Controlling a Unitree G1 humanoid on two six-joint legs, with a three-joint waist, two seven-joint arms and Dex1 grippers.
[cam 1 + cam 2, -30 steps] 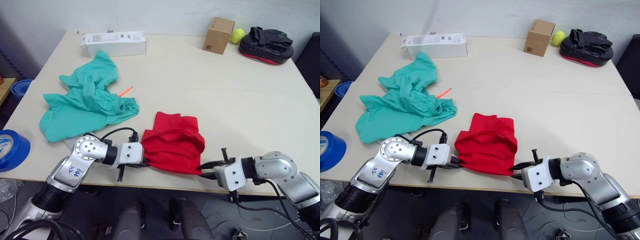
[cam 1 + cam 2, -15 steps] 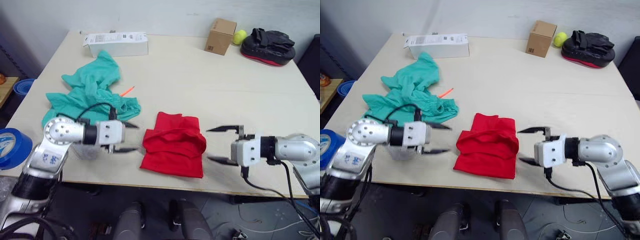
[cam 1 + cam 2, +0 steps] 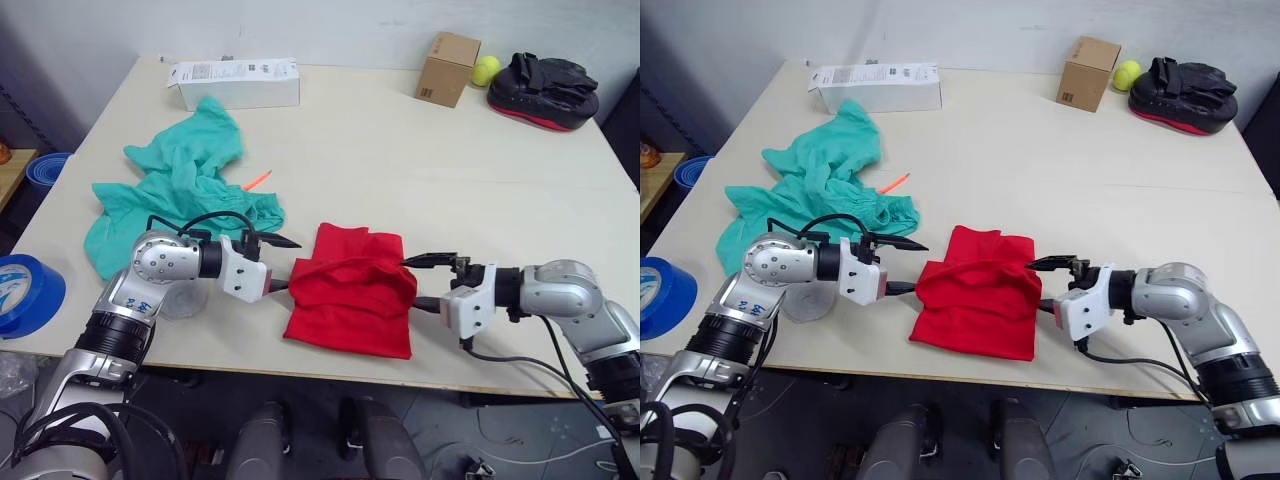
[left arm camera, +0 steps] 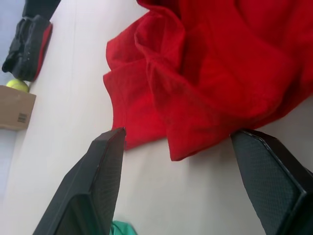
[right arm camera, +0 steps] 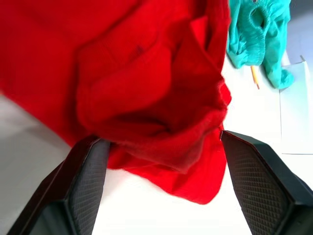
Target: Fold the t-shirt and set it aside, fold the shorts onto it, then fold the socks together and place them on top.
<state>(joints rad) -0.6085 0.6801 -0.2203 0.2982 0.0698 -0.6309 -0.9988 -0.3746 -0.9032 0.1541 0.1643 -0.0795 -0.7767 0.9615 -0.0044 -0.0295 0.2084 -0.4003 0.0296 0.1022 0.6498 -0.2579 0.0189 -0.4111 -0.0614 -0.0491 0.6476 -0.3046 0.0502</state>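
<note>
While both my grippers flank the t-shirt (image 3: 352, 300), it lies bunched near the table's (image 3: 420, 170) front edge, directly between them. My left gripper (image 3: 276, 266) points at the shirt's left side with its jaws spread apart, the nearest fold just ahead of the fingertips and apparently not yet touched. My right gripper (image 3: 428, 282), jaws likewise wide, sits at the shirt's right edge, the cloth bulging into the gap between its fingers (image 5: 83, 186). That arm looks nearer to a grasp. The shorts (image 3: 180, 190) lie crumpled behind my left arm, well clear.
</note>
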